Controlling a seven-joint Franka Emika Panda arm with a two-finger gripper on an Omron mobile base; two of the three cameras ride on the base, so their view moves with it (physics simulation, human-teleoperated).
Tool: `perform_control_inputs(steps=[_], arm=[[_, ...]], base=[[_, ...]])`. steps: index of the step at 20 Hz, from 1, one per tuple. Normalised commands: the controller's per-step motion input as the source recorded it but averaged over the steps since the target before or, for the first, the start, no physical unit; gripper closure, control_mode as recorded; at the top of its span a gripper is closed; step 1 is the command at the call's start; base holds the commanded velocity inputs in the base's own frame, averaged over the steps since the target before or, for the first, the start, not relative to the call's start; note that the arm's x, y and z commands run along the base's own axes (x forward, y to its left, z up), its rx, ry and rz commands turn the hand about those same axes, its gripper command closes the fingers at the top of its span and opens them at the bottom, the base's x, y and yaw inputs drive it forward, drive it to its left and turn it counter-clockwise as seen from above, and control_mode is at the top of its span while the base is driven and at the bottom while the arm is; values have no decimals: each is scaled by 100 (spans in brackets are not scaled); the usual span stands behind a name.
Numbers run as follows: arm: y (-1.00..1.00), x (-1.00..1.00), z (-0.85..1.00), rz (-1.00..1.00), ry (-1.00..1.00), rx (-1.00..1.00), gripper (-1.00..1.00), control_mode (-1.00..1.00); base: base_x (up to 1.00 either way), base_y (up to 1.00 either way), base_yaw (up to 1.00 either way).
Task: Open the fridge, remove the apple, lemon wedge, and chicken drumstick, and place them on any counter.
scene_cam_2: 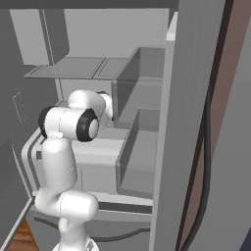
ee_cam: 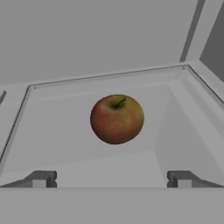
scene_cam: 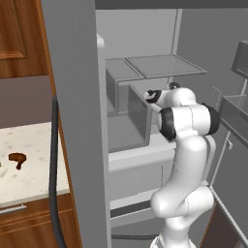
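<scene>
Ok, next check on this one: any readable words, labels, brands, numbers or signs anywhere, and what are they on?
None: no text can be read in any view.
The open fridge, its shelves and bins are plain grey.
The apple carries no sticker.
The counter with the chicken drumstick on it has no markings.
The robot's white arm shows no logo or number.

A red-and-green apple (ee_cam: 117, 119) sits on a pale grey fridge shelf (ee_cam: 52, 135), stem up, ahead of the gripper (ee_cam: 111, 179), whose fingertips (ee_cam: 41, 179) stand wide apart.
</scene>
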Motion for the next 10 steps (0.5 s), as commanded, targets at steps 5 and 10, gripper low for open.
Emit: perform_control_inputs(steps=[5, 10], arm=[[0, 32, -5, 0, 0, 2, -100, -100], [0, 31, -6, 0, 0, 1, -100, -100]], base=[[0, 0, 0], [0, 0, 0]])
